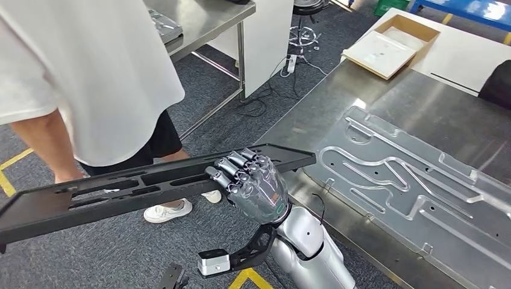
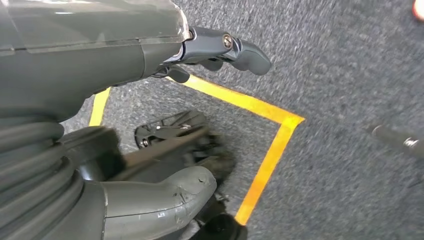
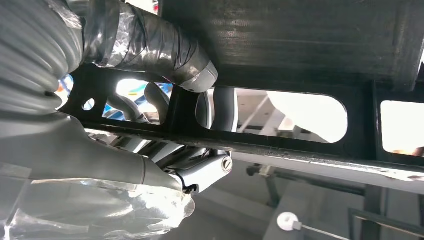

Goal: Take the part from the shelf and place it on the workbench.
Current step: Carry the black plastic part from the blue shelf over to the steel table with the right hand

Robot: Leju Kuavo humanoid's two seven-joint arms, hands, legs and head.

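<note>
- Workbench (image 1: 313,129) w/ steel top stood on the right; a grey sheet (image 1: 416,180) w/ cut channels lay on its near half, a flat cardboard box (image 1: 385,51) at the far end. Risk, as I judged it: the part could come down on the sheet instead of bare steel and rock or scrape it.
- Person (image 1: 90,78) in a white shirt stood far left, close to the part's left stretch. A swing toward the bench would sweep that long end near their legs — likely knock.
- Part (image 1: 120,189), a long black slotted panel, was off the shelf and in the air over the floor, roughly level, right tip just over the bench's near-left edge. Held near its right end only, so most of the length hung left unsupported; it could tip or twist out of the grip.
- Right hand (image 1: 250,180) gripped the part: fingers curled over its near edge, thumb wrapped the other side per right wrist view. One-hand hold on a wide plate = slip risk if jolted.
- Left hand (image 2: 220,47) hung low over grey carpet w/ yellow tape (image 2: 270,150); held nothing, fingers apart as far as I could tell. No help steadying.
</note>
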